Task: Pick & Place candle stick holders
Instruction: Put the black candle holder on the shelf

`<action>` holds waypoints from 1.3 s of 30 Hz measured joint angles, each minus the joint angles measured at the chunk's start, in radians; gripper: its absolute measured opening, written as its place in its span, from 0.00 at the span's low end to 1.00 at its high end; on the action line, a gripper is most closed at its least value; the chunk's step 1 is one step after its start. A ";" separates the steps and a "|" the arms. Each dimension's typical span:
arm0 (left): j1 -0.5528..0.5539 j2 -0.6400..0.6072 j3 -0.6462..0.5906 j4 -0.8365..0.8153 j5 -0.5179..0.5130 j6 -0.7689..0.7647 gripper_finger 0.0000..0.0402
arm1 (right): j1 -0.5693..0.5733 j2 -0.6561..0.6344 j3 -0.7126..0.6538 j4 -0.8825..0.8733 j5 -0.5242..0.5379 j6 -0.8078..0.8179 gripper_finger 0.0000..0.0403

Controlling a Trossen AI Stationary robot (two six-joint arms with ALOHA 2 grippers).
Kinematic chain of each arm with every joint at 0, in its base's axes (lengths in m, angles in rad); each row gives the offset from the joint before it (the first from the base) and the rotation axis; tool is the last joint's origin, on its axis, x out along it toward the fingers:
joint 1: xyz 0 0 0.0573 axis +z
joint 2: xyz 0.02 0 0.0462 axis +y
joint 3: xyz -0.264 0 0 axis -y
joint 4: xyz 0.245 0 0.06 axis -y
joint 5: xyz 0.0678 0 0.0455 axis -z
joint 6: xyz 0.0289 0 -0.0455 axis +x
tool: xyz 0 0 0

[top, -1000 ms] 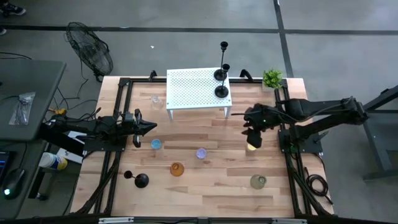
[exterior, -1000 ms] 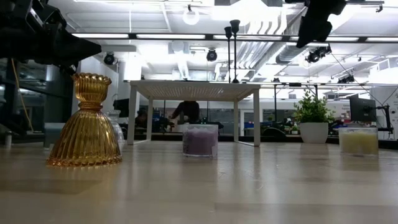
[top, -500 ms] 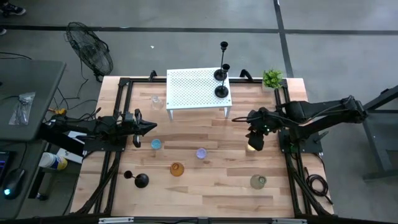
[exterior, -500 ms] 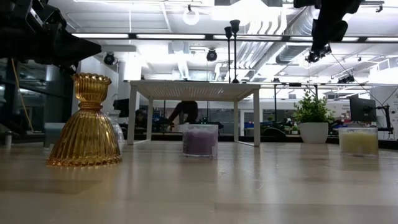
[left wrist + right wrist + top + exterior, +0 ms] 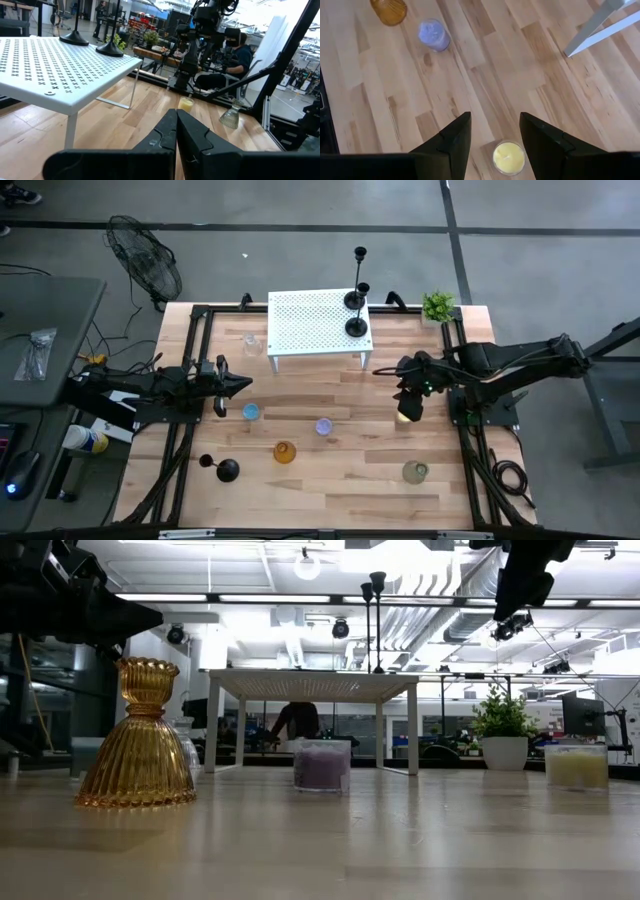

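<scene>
Two black candle stick holders (image 5: 356, 314) stand by their round bases on a white perforated stand (image 5: 310, 325). A third one (image 5: 222, 469) stands upright near the table's front left. Small glass holders sit on the wood: blue (image 5: 250, 412), purple (image 5: 323, 426), amber (image 5: 285, 451), yellow (image 5: 407, 415), greenish (image 5: 415, 471). My right gripper (image 5: 492, 122) hangs open above the yellow holder (image 5: 508, 158), well clear of it. My left gripper (image 5: 243, 384) waits shut at the table's left, pointing level.
A small potted plant (image 5: 437, 305) stands at the far right corner. A clear glass (image 5: 252, 342) sits left of the stand. Black frame rails run along the table's left and right edges. Bare wood lies between the stand and the glass holders.
My right gripper has rolled a little at the wrist while hanging above the yellow holder; its fingers stay apart.
</scene>
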 joint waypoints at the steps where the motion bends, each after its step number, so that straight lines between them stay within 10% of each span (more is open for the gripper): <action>1: 0.000 0.000 0.000 0.000 0.000 0.000 0.00 | 0.000 0.000 0.000 0.000 -0.001 -0.001 0.40; 31: 0.000 0.000 0.020 -0.033 0.018 0.034 0.00 | 0.000 0.000 0.000 0.004 -0.037 -0.157 0.40; 39: 0.000 0.000 0.022 -0.039 0.033 0.034 0.00 | 0.000 0.000 0.000 0.063 -0.064 -0.221 0.21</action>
